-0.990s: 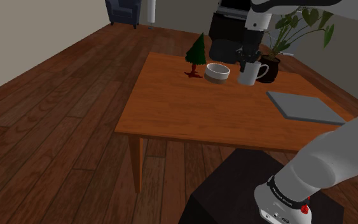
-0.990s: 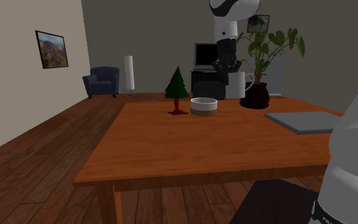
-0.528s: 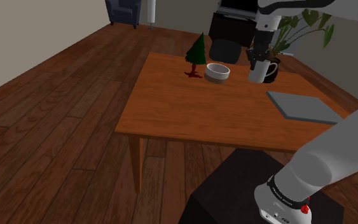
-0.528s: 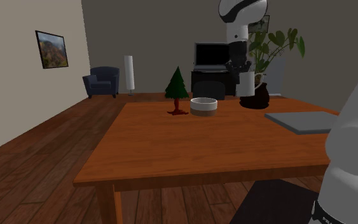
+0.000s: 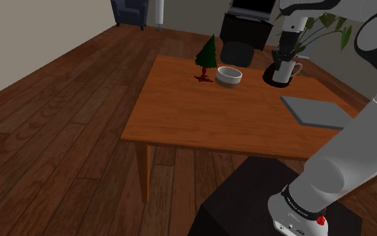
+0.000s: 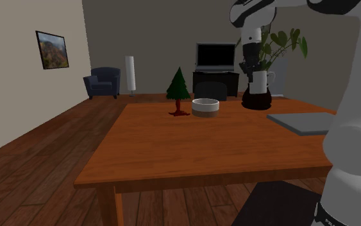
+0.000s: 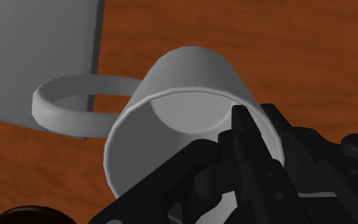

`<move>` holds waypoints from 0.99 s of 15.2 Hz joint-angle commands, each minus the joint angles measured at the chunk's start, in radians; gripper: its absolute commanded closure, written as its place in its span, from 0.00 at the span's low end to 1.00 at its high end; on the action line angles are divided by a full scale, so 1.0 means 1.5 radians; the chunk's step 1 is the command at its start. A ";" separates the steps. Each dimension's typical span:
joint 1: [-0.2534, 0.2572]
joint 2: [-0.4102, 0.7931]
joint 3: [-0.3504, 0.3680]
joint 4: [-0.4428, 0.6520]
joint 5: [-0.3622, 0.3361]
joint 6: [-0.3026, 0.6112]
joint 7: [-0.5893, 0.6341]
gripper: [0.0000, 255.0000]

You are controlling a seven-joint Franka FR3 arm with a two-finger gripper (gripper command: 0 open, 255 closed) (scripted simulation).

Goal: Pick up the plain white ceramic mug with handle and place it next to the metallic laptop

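— Claw (image 7: 254,119)?
— Clamped on the rim of the mug (image 7: 190,73), with one black finger inside the wall and the other outside it. Pointing down from the white arm (image 6: 358,96) in both outer views.
— Mug, then?
— Plain white, upright, gripped by the rim, with the handle (image 7: 75,102) sticking out sideways away from the fingers. Up off the table (image 5: 193,121), going by the second exterior view; hard to say how far, probably only a little. Hanging just in front of a dark plant pot (image 6: 257,101) in that view, at the table's far end.
— And the laptop (image 5: 317,112)?
— Grey, shut flat, lying near the table's edge on the shoulder view's right. Apart from the mug there, nearer the camera. Seen from the hand as a grey slab behind the handle's loop.
— Anything else on the table?
— A pale bowl (image 5: 229,76) with a darker band at its foot, and just beside it a small green tree (image 5: 207,55) on a red base, both to the shoulder view's left of the mug and well apart from the laptop.
— Beyond the table?
— Dark wood floor (image 5: 59,114), a black TV (image 6: 215,56) on a low cabinet (image 6: 211,83), a blue armchair (image 6: 103,82), a framed picture (image 6: 50,50) on the wall (image 6: 18,90). Green leaves (image 6: 285,40) above the pot.
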 commanded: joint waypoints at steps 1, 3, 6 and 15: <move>-0.018 0.033 -0.015 0.042 0.008 -0.009 -0.035 1.00; -0.039 0.074 -0.028 0.090 0.021 -0.018 -0.070 1.00; -0.077 0.142 -0.045 0.174 0.045 -0.038 -0.120 1.00; -0.099 0.178 -0.050 0.157 0.058 0.013 -0.145 1.00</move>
